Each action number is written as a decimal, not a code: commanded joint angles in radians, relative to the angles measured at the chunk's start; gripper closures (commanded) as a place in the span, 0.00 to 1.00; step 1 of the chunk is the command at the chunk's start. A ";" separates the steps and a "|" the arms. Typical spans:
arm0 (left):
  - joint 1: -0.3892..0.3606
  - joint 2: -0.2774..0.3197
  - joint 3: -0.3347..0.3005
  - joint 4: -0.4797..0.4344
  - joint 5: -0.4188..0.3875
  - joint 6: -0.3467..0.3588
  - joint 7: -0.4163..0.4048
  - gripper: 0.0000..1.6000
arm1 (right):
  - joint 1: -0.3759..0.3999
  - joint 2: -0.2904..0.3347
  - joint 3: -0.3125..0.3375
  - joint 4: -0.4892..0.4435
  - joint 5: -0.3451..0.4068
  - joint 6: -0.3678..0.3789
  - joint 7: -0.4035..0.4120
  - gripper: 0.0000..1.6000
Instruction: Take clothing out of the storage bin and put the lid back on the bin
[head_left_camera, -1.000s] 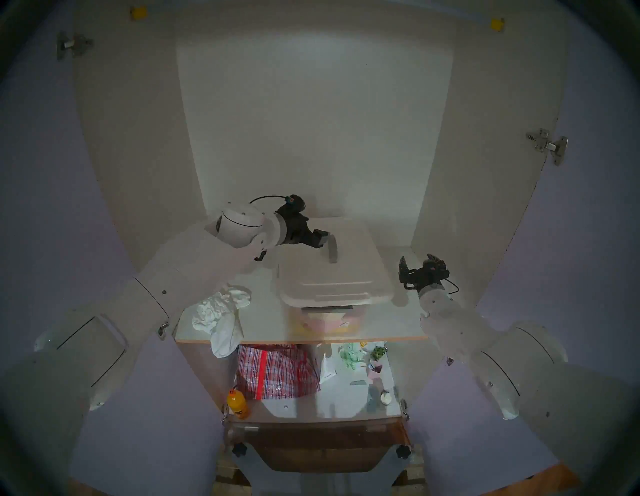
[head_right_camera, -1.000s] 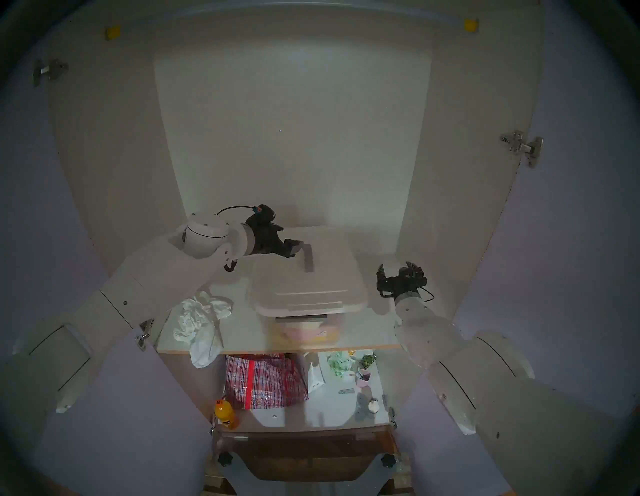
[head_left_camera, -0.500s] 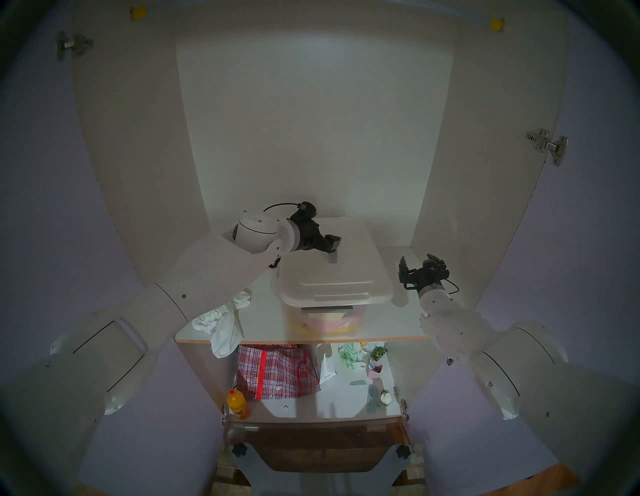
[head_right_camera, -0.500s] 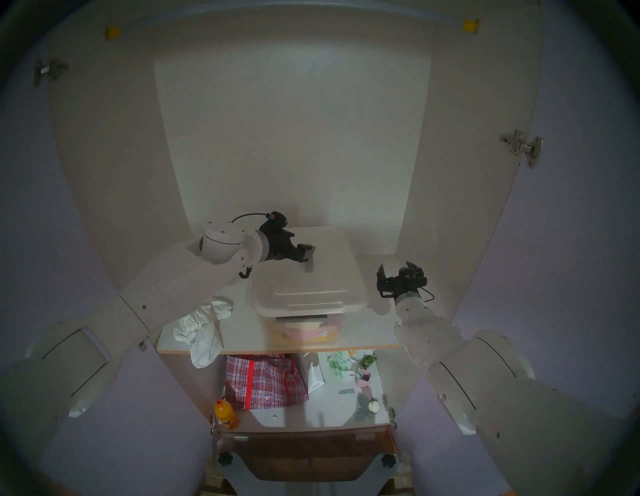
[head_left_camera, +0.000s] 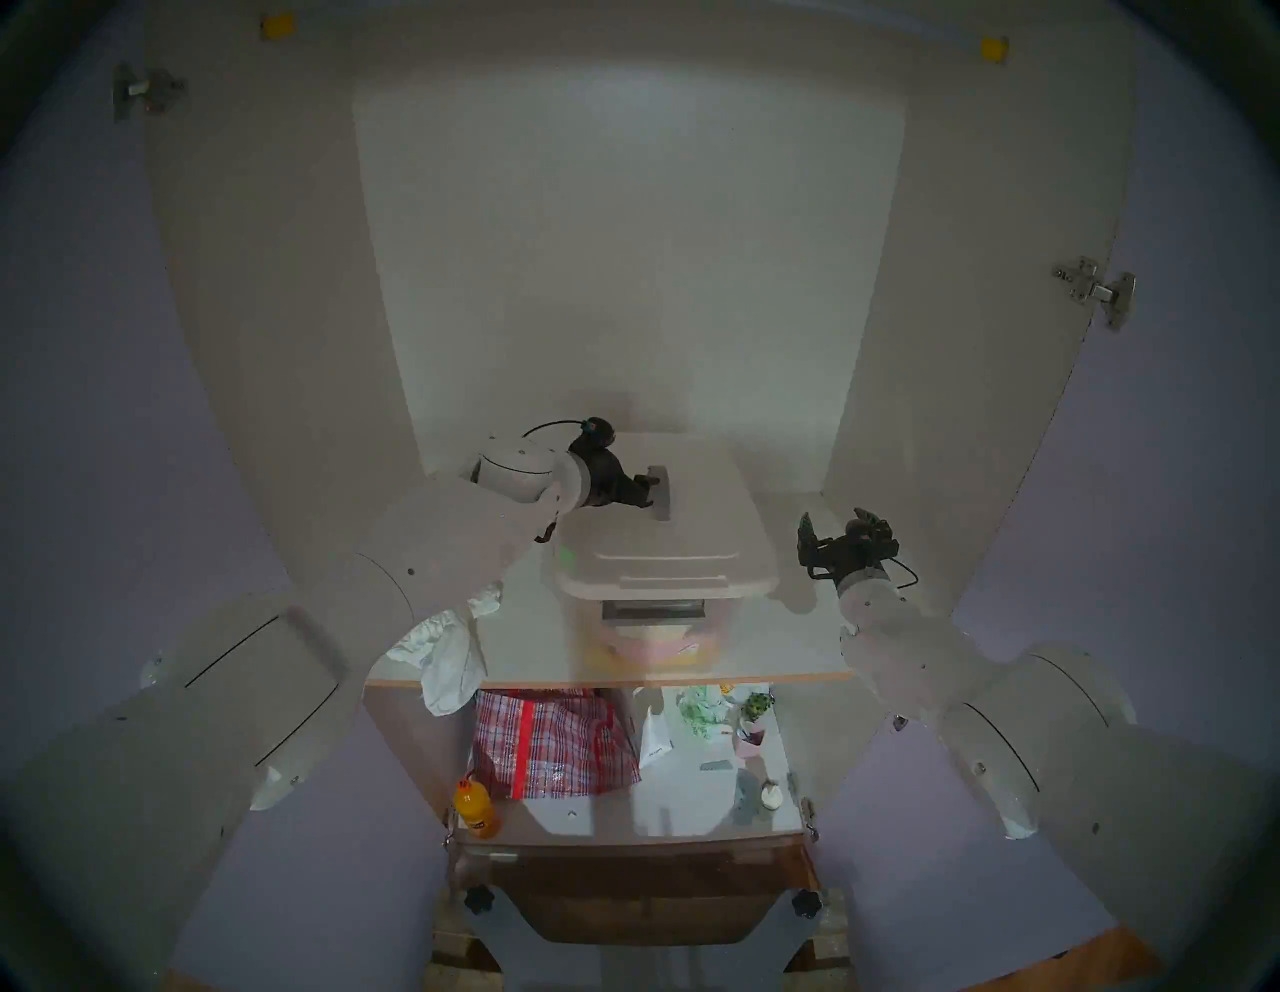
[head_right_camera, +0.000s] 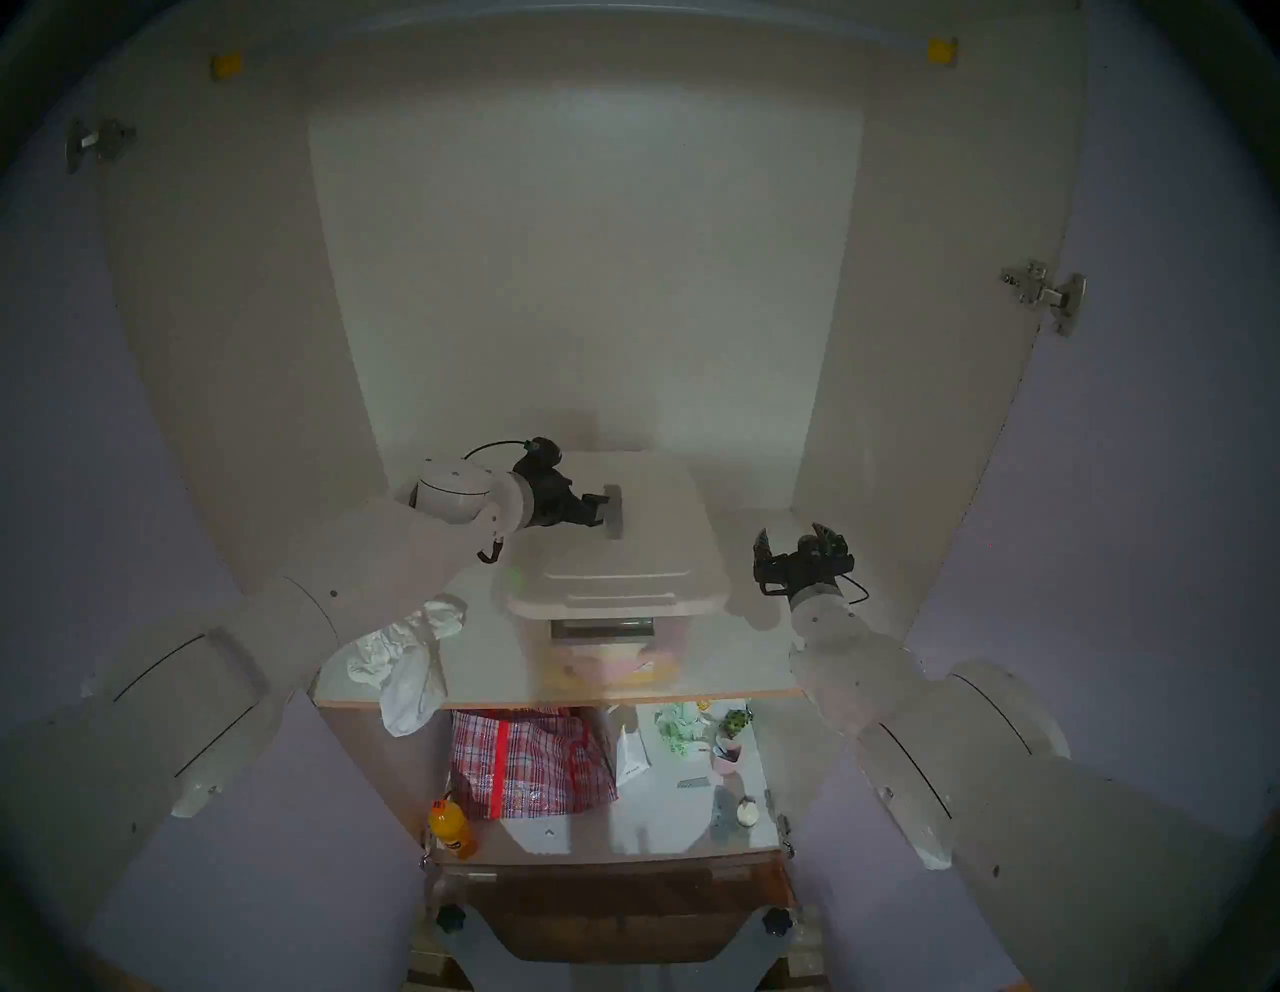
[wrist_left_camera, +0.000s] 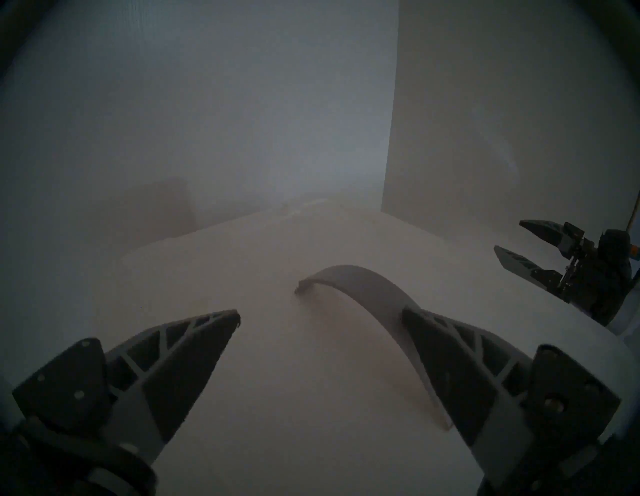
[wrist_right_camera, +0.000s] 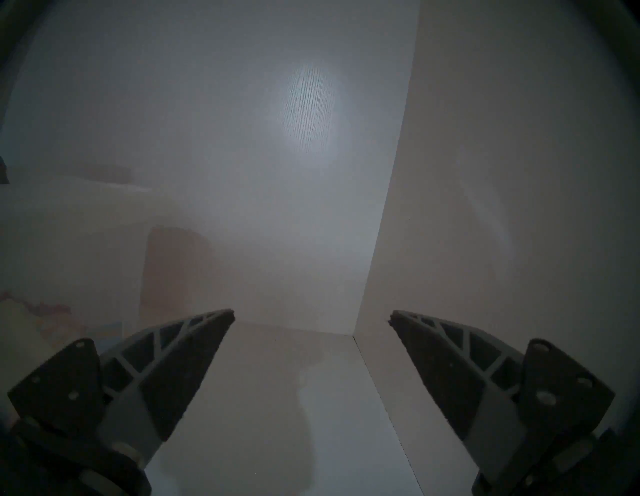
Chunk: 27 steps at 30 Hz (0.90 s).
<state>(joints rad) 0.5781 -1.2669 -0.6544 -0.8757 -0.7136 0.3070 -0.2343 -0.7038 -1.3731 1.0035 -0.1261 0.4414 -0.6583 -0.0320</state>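
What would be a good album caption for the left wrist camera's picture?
Open left hand poised over the white lid, one finger at its grey handle strip; open right hand waits beside.

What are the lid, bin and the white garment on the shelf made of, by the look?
Lid: looks like matte white moulded plastic, judging by its stepped rim and rounded corners; its grey handle strip arches like thin flexible plastic.
Storage bin: clear, likely plastic; pink and yellow contents show through the wall.
Garment: thin white fabric, crumpled, drooping over the shelf edge.
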 joint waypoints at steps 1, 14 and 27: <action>-0.052 -0.009 0.007 -0.049 0.017 0.022 0.000 0.00 | 0.026 0.002 0.002 -0.016 0.001 -0.018 -0.001 0.00; -0.015 0.033 -0.008 -0.160 0.013 0.058 0.031 0.00 | 0.026 0.002 0.005 -0.016 -0.003 -0.018 -0.001 0.00; -0.025 0.005 0.001 -0.081 0.003 0.064 -0.005 0.00 | 0.026 0.001 0.008 -0.016 -0.005 -0.020 -0.001 0.00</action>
<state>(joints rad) 0.5979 -1.2398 -0.6536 -0.9829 -0.7158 0.3621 -0.2274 -0.7041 -1.3730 1.0099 -0.1261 0.4355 -0.6585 -0.0322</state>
